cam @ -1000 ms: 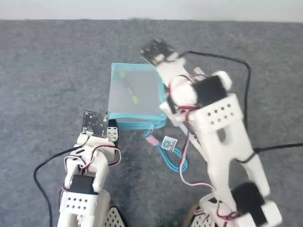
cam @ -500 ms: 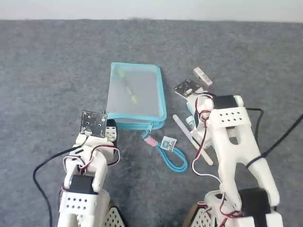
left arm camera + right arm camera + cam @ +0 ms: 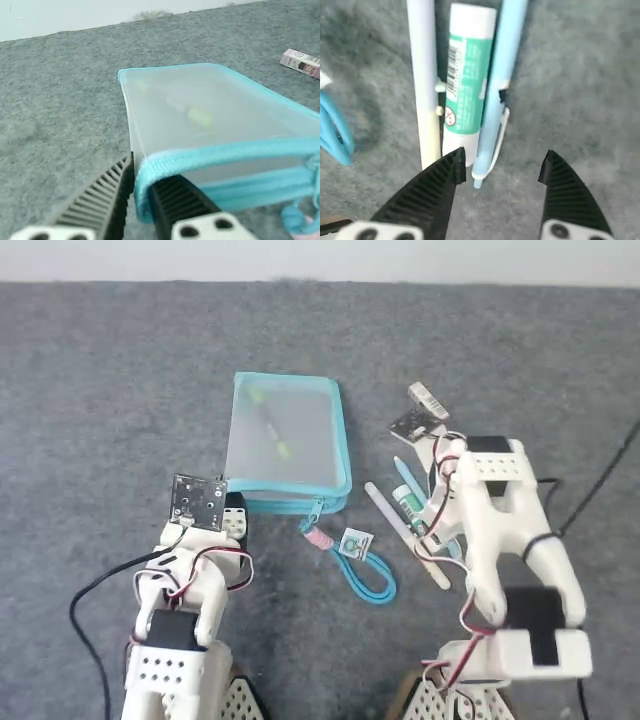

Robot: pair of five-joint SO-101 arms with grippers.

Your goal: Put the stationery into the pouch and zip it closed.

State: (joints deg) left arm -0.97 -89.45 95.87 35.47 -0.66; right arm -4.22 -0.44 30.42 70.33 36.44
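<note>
Clamping the pouch (image 3: 288, 445) at its lower-left corner, centre-left of the high view: left gripper (image 3: 140, 172), pinched tight on the teal edge. Lying right of the pouch, side by side, long axes parallel: white pen (image 3: 425, 75), glue stick (image 3: 467, 85), blue pen (image 3: 502, 60). Hovering over them, the nearer arm: right gripper (image 3: 502, 160), jaws apart, blue pen's end between them. Hard to make out: item inside pouch, zip opening.

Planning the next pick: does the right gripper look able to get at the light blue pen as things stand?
Probably yes. The right gripper is open, its jaws standing either side of the light blue pen at its end. The green glue stick lies close alongside the pen, so it may get caught too.
</note>
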